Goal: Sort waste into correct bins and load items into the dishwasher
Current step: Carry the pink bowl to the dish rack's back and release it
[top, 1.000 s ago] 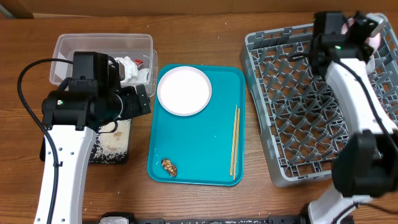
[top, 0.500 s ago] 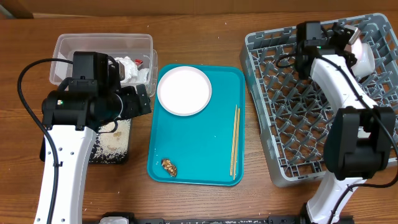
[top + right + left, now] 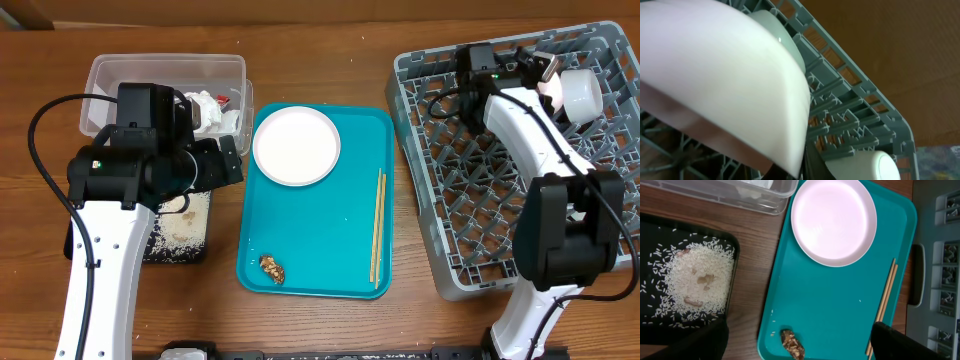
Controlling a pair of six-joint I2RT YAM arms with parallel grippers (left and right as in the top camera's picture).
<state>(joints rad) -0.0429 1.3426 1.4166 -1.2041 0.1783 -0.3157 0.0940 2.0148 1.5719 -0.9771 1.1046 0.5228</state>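
My left gripper (image 3: 800, 347) is open. Its dark fingers show in the bottom corners of the left wrist view, and the small brown food lump (image 3: 792, 344) lies on the teal tray below and between them. The white plate (image 3: 296, 146) and two chopsticks (image 3: 378, 228) also lie on that tray. My right gripper (image 3: 548, 72) is shut on the rim of a white bowl (image 3: 578, 92) over the far corner of the grey rack (image 3: 480, 200). The right wrist view is mostly filled by that bowl (image 3: 725, 75), with a pale grey-blue bowl (image 3: 787, 37) behind it and a small white cup (image 3: 865, 165) in the rack.
The black tray (image 3: 200, 250) holds rice crumbs (image 3: 180, 228) under my left arm. The clear tub (image 3: 165, 72) behind it holds white tissue (image 3: 205, 108) and a red wrapper (image 3: 222, 100). The teal tray (image 3: 320, 230) lies between the black tray and the rack.
My right arm has swung left along the rack's far edge, carrying the white bowl lower and further in. The left arm has not moved.
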